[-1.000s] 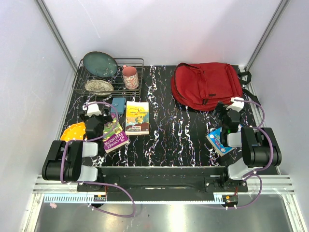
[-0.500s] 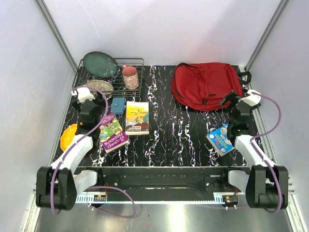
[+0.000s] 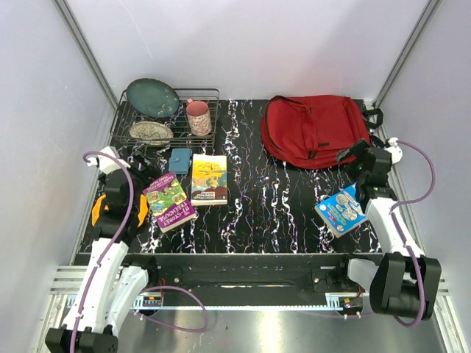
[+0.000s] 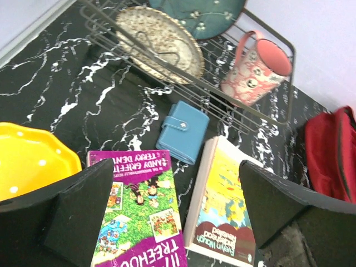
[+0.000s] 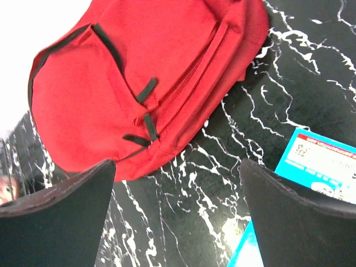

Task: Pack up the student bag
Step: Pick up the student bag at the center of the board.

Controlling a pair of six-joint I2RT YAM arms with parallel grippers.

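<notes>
Within the last second both arms had unfolded and swung outward. The left gripper [image 4: 178,214] and right gripper [image 5: 178,214] gaped wide, holding nothing. The bag [image 3: 315,131] lay at one o'clock, seemingly shut; the books [image 3: 209,179] at nine o'clock waited unpacked.

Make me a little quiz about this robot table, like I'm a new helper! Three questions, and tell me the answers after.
1. True or false: the red backpack lies on the right side of the table.
2. What sits in the wire rack? A) a pink mug B) a banana C) a teddy bear
3. Fill the gap: the left tool and the right tool are both ____, holding nothing.

Key: 1 true; 2 A; 3 open.
</notes>
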